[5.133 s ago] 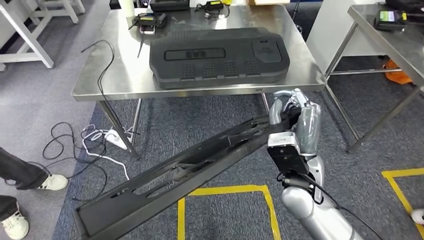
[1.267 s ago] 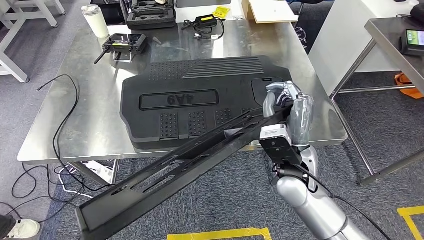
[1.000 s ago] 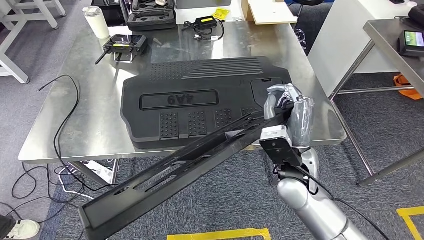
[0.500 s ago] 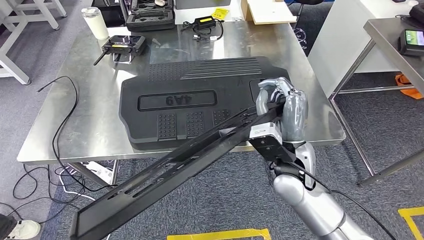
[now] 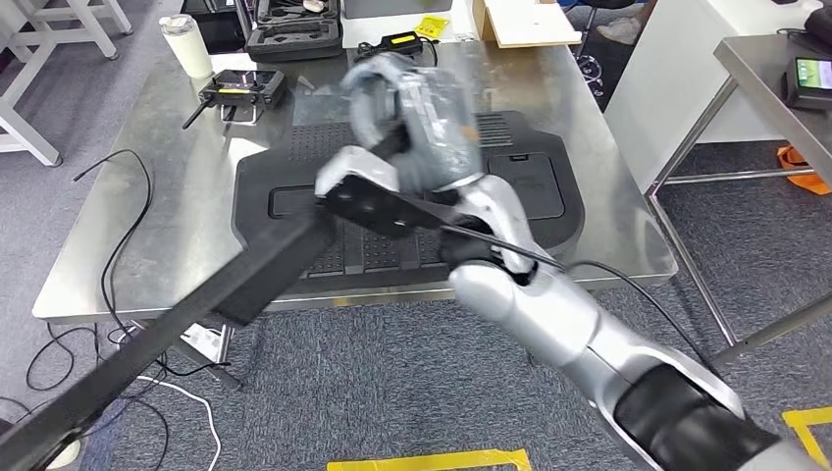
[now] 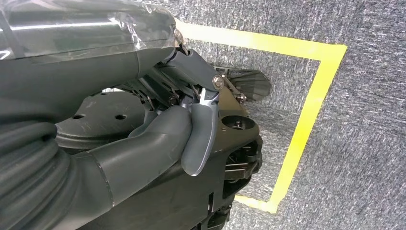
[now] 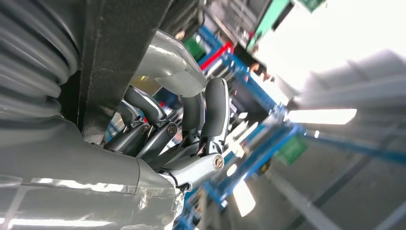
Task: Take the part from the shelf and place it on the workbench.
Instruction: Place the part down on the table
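Right hand grips the long part, raised over the tabletop. Left hand curled, empty. Lower level, beside the black cover.

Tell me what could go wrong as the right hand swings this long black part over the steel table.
The right hand grips the long black part at one end only, so the far end, hanging low off the table edge, could lever it loose. The swing may also strike the black cover or knock the controller.
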`<state>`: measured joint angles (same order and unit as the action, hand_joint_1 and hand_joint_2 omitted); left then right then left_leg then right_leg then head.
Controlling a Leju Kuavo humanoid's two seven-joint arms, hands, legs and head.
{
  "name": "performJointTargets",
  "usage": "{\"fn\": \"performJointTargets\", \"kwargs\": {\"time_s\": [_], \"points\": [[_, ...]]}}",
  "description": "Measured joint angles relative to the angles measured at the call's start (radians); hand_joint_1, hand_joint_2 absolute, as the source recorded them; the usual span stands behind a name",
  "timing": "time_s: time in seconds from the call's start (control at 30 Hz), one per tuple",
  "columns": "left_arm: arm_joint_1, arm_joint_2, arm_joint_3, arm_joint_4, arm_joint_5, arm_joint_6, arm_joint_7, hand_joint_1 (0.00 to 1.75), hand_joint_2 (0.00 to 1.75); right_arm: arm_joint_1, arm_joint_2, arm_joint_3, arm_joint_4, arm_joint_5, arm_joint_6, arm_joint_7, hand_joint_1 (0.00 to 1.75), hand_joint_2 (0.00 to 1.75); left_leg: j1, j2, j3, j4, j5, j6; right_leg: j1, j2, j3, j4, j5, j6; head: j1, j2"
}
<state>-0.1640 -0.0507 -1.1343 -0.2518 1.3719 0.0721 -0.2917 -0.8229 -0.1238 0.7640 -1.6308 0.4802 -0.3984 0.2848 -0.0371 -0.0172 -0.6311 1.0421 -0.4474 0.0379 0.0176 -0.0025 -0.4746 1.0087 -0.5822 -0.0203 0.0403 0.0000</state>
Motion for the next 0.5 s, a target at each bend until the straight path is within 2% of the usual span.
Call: {"fn": "performJointTargets", "kwargs": {"time_s": [0.3,0.5], "points": [[-0.009,0.000,0.001,0.000,-0.020,-0.007,0.042,1.75,1.75,-0.203,0.174,0.116,0.331,-0.080,0.063,0.018,1.75,1.75,0.001,-0.002,-0.001,0.000,0.000,-0.001,0.001,-0.002,0.000,0.000,-0.001,-0.001,0.000,0.000],[-0.020,0.000,0.001,0.000,-0.058,-0.011,0.057,1.75,1.75,-0.306,0.259,0.163,0.561,-0.054,0.058,0.090,1.75,1.75,0.001,-0.004,-0.001,0.000,0.001,-0.001,0.001,-0.004,0.000,0.000,-0.001,-0.001,0.000,0.000]]}}
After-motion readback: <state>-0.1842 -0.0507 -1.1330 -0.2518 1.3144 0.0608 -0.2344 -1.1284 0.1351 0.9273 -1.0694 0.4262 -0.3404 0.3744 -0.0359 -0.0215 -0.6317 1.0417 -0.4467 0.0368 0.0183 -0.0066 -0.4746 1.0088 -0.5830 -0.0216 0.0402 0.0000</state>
